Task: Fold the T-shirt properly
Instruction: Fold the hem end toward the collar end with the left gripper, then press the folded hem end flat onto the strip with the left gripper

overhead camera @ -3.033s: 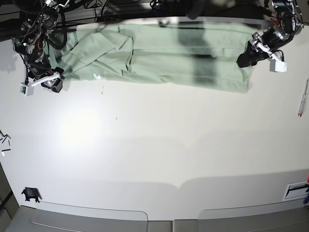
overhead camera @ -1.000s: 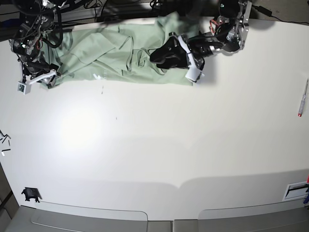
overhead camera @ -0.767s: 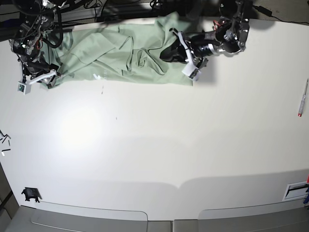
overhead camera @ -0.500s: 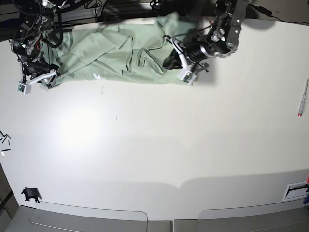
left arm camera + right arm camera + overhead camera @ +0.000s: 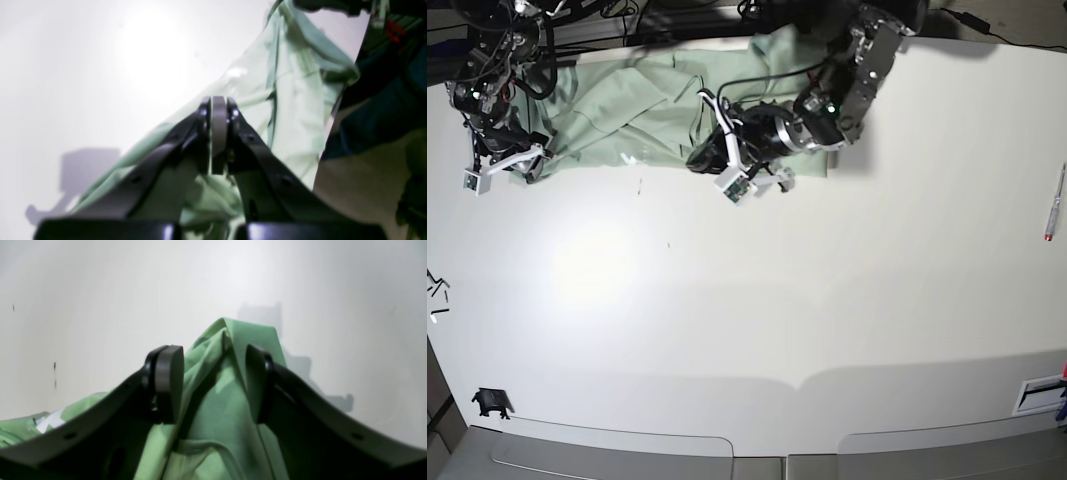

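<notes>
The pale mint-green T-shirt (image 5: 627,100) lies crumpled along the table's far edge, its right part folded back over the middle. My left gripper (image 5: 697,160) hovers at the shirt's front edge near its middle. In the left wrist view that gripper (image 5: 218,133) is shut, pads together with no cloth showing between them, and the T-shirt (image 5: 293,100) is below it. My right gripper (image 5: 519,163) is at the shirt's front left corner. Seen from the right wrist, it (image 5: 213,373) stands open, astride a raised fold of the T-shirt (image 5: 220,426).
A pen (image 5: 1054,205) lies near the right edge. A small black clip (image 5: 489,402) sits at the front left, small dark bits (image 5: 435,285) at the left edge, and a white slotted piece (image 5: 1039,395) at the front right.
My left gripper has closed and moved left along the shirt's front edge, from its right part to near its middle. The right gripper and the cloth under it have stayed put.
</notes>
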